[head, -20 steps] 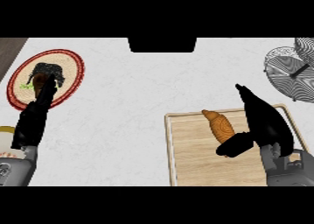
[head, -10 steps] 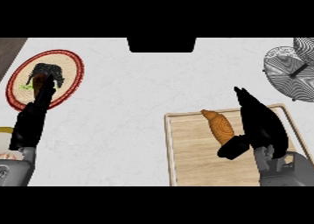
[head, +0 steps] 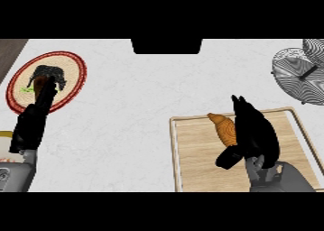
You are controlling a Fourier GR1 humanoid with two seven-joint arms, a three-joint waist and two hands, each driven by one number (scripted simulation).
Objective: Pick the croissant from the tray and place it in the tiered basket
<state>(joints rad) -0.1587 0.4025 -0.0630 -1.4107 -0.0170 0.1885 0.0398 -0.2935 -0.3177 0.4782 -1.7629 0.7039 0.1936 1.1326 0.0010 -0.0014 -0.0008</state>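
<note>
1. At the far left, near the bottom: a bit of a yellow-rimmed plate (head: 0, 135), mostly cut off by the edge.
2. Next, the left hand (head: 36, 118), black and long, fingers straight and relaxed, holding nothing, pointing up toward a round woven mat.
3. Round woven mat (head: 69, 72) with a red rim, lying on the white counter (head: 137, 99) at the upper left. On it a dark lumpy thing (head: 54, 72) and a small green bit (head: 27, 90); too blurry to name. Fingertips of the left hand over the mat's lower middle.
4. In the middle at the top edge, a black blocky shape (head: 167, 45).
5. Lower right: a wooden tray (head: 197, 158) with a pale raised rim, lying flat on the counter.
6. On the tray, near its top edge: the croissant (head: 222, 127). Golden orange, long and plump, pointy at the upper left end, thin ridges across its back. Lying at a slant, lower end hidden under the hand.
7. Right hand (head: 252, 135), black, just right of the croissant and touching its side. Fingers long and mostly straight, pointing up; thumb bent in under the croissant's lower end. Not curled around it yet.
8. Far upper right: the tiered basket (head: 298, 76), grey wire in round swirly rings, close to the tray.
</note>
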